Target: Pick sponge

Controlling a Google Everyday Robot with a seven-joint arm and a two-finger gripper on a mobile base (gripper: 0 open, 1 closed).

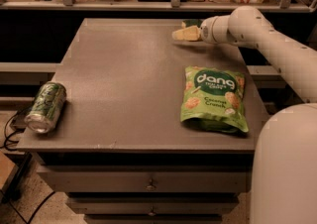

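Note:
The sponge (191, 22) shows as a small dark green block with a pale yellow edge at the far right of the table top, partly hidden behind my gripper. My gripper (184, 33) reaches in from the right, low over the table. It sits just in front of the sponge, close to it or touching it. My white arm (257, 32) stretches back to the right.
A bright green "dang" snack bag (214, 98) lies flat at the right front of the grey table (124, 79). A green drink can (45, 106) lies on its side at the left front edge. A railing and shelves stand behind the table.

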